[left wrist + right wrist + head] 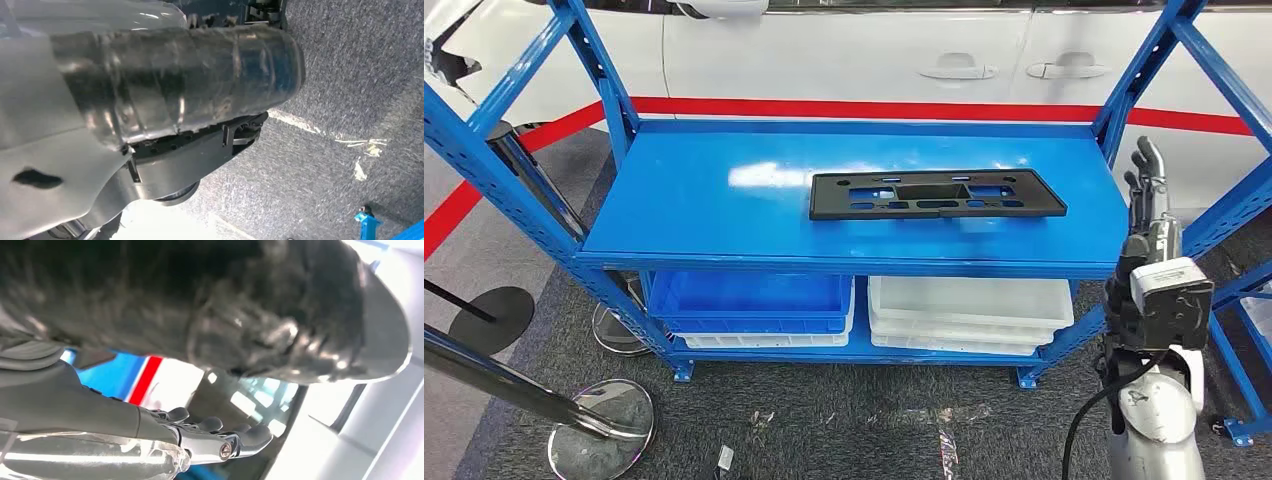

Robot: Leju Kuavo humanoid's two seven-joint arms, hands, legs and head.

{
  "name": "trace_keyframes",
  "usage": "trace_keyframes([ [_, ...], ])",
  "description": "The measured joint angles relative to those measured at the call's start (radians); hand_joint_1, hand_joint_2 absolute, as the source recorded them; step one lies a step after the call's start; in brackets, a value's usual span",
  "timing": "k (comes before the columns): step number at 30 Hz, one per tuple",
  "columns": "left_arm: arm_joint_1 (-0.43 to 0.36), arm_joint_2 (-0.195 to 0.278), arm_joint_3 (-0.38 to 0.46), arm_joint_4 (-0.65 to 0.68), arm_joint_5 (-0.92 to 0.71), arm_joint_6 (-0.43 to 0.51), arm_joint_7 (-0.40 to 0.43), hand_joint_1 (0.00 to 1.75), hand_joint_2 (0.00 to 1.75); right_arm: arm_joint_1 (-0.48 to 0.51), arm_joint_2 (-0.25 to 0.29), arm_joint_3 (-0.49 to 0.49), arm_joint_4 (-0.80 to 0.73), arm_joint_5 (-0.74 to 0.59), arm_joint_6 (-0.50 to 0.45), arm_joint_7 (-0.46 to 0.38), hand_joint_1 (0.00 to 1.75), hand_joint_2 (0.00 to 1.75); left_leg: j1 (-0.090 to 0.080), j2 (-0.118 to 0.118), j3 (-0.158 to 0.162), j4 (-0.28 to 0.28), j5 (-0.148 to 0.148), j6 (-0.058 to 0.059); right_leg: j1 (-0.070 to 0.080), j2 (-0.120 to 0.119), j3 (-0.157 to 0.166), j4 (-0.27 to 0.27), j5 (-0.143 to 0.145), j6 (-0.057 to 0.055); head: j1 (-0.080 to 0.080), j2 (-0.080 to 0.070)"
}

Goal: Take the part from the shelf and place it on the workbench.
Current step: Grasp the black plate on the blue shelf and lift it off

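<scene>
The part (936, 194), a flat black rectangular plate with cut-outs, lies on the top board of the blue shelf (704, 210), right of its middle. My right hand (1146, 195) is raised just beyond the shelf's right end, apart from the part, fingers straight and pointing up, holding nothing. In the right wrist view the same hand (200, 432) shows stretched fingers (250, 436) with nothing between them. The left wrist view looks down at grey floor past the left hand's plastic-wrapped cover (175, 85); how its fingers lie is hidden.
On the lower board sit a blue bin (749, 300) and a white bin (969, 310). A white car (844, 50) stands behind the shelf. Three round stanchion bases (604, 425) (489, 315) rest on the floor at left. Blue uprights (1144, 75) frame the shelf ends.
</scene>
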Motion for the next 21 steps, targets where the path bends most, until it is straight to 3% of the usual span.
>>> trace_keyframes([
  [1, 0.000, -0.002, 0.007, 0.000, -0.006, -0.003, 0.002, 0.00, 0.00, -0.005, 0.000, 0.012, -0.003, 0.002, 0.000, 0.004, 0.00, 0.58, 0.000, 0.000, 0.000, 0.000, 0.000, 0.000, 0.000, 0.000, 0.000, 0.000, 0.000, 0.000, 0.000, 0.000],
  [2, 0.001, -0.004, 0.013, 0.000, -0.013, -0.005, 0.005, 0.00, 0.00, -0.011, 0.000, 0.023, -0.004, 0.003, 0.001, 0.008, 0.00, 0.87, 0.000, 0.000, 0.000, 0.000, 0.000, 0.000, 0.000, 0.000, 0.000, 0.000, 0.000, 0.000, 0.000, 0.000],
  [4, 0.003, -0.011, 0.035, -0.001, -0.037, -0.015, 0.017, 0.00, 0.00, -0.036, 0.000, 0.066, -0.008, 0.009, 0.007, 0.025, 0.00, 1.75, 0.000, 0.000, 0.000, 0.000, 0.000, 0.000, 0.000, -0.001, 0.000, 0.000, 0.000, 0.000, 0.000, 0.000],
  [12, 0.013, -0.028, 0.088, -0.017, -0.090, -0.031, 0.063, 0.00, 0.00, -0.152, 0.004, 0.251, 0.043, 0.033, 0.033, 0.098, 0.00, 1.75, 0.000, -0.002, -0.002, 0.000, 0.001, 0.001, 0.000, -0.003, -0.001, 0.000, 0.000, 0.000, 0.000, 0.000],
  [21, 0.027, -0.035, 0.089, -0.044, -0.067, 0.009, 0.100, 0.00, 0.00, -0.250, 0.032, 0.402, 0.216, 0.037, 0.028, 0.146, 0.00, 1.75, 0.000, -0.002, -0.003, 0.000, 0.001, 0.001, 0.000, -0.004, -0.001, 0.000, 0.000, 0.000, 0.000, 0.000],
])
